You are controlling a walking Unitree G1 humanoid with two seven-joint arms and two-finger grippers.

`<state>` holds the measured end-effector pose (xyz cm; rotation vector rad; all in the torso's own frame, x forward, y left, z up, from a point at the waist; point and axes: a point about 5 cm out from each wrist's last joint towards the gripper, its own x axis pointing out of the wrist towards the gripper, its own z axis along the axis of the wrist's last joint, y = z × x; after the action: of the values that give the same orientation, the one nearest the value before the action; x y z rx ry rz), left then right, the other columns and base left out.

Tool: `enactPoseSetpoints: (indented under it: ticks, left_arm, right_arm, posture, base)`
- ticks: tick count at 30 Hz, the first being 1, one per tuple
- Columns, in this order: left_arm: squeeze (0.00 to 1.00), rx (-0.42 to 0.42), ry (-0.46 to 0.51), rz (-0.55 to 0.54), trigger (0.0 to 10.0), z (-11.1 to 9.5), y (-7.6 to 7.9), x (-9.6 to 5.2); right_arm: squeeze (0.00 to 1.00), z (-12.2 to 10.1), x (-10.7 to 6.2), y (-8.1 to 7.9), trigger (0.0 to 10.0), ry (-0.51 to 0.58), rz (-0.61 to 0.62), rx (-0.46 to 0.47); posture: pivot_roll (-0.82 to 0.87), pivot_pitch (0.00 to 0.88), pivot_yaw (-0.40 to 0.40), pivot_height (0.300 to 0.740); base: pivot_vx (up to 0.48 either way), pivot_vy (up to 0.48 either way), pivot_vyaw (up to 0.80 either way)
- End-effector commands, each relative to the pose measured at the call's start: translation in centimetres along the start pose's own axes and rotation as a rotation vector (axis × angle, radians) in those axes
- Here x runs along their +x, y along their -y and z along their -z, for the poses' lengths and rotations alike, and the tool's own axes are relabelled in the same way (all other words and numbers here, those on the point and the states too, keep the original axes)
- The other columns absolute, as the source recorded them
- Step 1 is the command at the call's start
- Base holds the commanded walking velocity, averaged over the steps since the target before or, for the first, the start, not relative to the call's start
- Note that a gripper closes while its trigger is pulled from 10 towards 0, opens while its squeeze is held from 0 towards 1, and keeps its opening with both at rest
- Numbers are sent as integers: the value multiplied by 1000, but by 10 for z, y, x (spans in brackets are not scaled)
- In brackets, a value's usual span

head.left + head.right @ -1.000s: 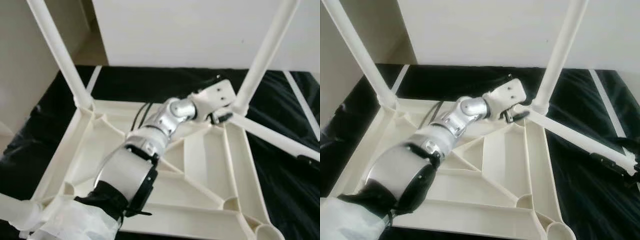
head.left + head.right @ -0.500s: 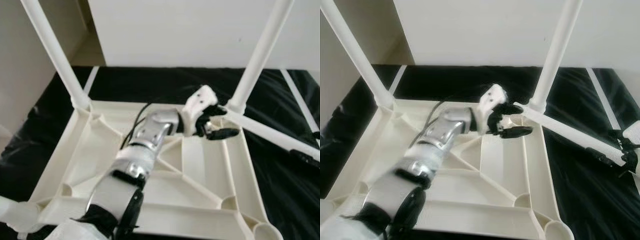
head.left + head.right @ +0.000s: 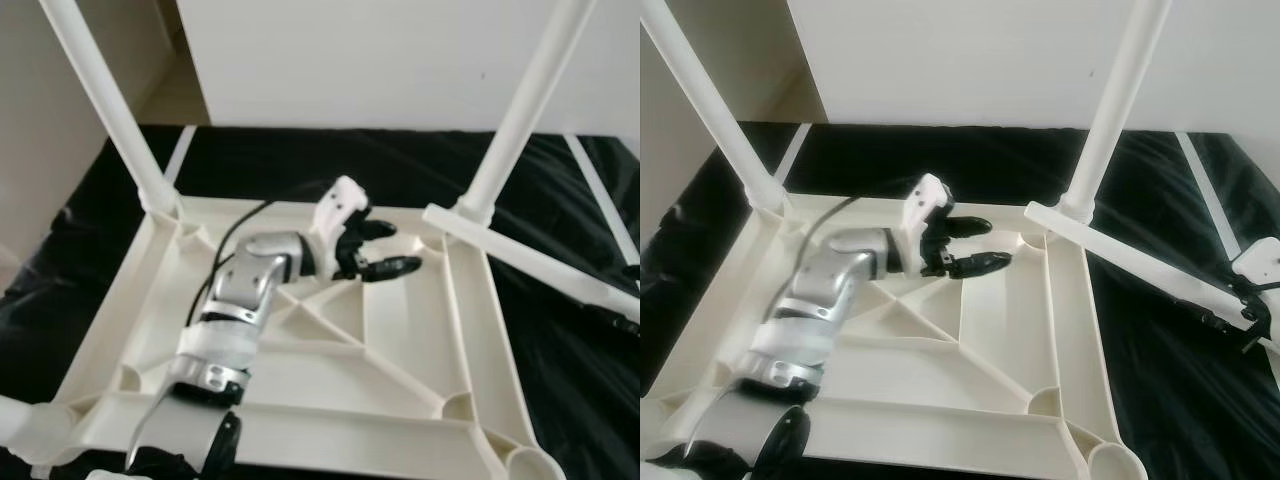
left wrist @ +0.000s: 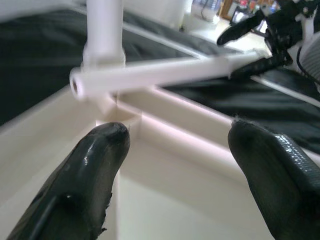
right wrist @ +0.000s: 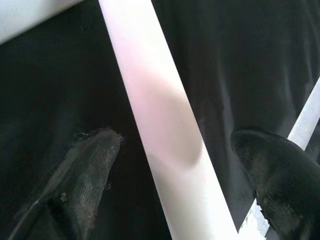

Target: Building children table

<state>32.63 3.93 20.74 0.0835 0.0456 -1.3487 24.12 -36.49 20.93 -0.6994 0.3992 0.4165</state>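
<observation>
Now that my left gripper has let go of the loose leg and drawn back toward 8 o'clock, that white tube lies slanted on its own, its near end resting on the tabletop's far right corner beside the upright leg at 1 o'clock. The tabletop itself sits upside down on the black sheet, ribs showing, with a second upright leg at 11 o'clock. A second ago the left fingers were at that corner joint; now they hover over the ribbed underside, spread wide and empty, and the left wrist view looks between them at the tube's open end above the upright leg's socket. I judge the leg is laid away from its place, not yet seated. Out at 3 o'clock my right gripper straddles the tube's far end; its fingers stand well apart on either side, not pinching it.
</observation>
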Motion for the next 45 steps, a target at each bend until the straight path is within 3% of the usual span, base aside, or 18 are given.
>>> enactPoseSetpoints:
  ticks: [1, 7, 26, 34, 41, 45]
  left_arm:
    - [0, -48, -21, -26, 10000, 5, 3, -12]
    - [0, -111, -50, -99, 10000, 9, 6, -27]
    - [0, -164, -47, -167, 10000, 8, 12, -29]
    - [0, -189, -35, -198, 10000, 9, 12, -32]
    - [0, -195, -38, -207, 10000, 10, 13, -33]
    - [0, -207, -49, -215, 10000, 11, 14, -33]
  right_arm:
    - [0, 4, 0, 4, 10000, -45, -16, -28]
    - [0, 6, -1, 16, 10000, -95, -17, -54]
    - [0, 0, -19, 34, 10000, -198, -179, -75]
    - [0, 16, -32, 37, 10000, -278, -213, -72]
    - [0, 21, -22, 32, 10000, -260, -213, -65]
    - [0, 15, 4, 22, 10000, -174, -216, -30]
  posture:
    - [-99, 226, 25, 740]
    - [-93, 250, 23, 740]
    - [-112, 247, -12, 740]
    - [-117, 254, -20, 740]
    - [-109, 264, -12, 740]
    - [-94, 272, -11, 740]
  base:
    - [0, 0, 0]
    - [0, 0, 0]
    - [0, 0, 0]
    - [0, 0, 0]
    - [0, 0, 0]
    - [0, 0, 0]
